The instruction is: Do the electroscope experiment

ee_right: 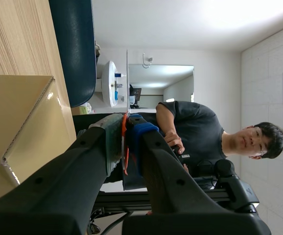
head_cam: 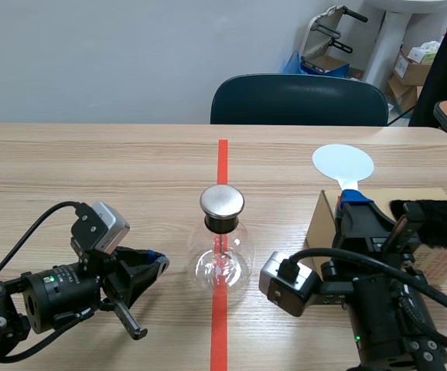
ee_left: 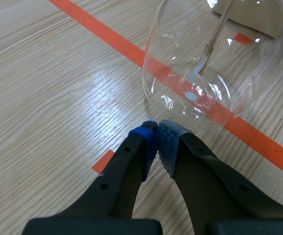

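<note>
One round clear-glass electroscope [head_cam: 222, 261] with a smooth metal cap [head_cam: 222, 201] stands on the tape line, just ahead of the left gripper [ee_left: 157, 133], whose dotted pads meet, empty. The right gripper [ee_right: 126, 134] pinches a thin flat disc paddle [head_cam: 343, 164] beside a cardboard box [head_cam: 322, 224].

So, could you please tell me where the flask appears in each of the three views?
Scene view: the flask stands at the middle, on the tape line.
Left wrist view: just ahead of the left gripper, only its glass bulb showing.
Right wrist view: not in it.
Shared landmark: the tape line runs under the flask in the scene and left wrist views; the box links the scene and right wrist views.
</note>
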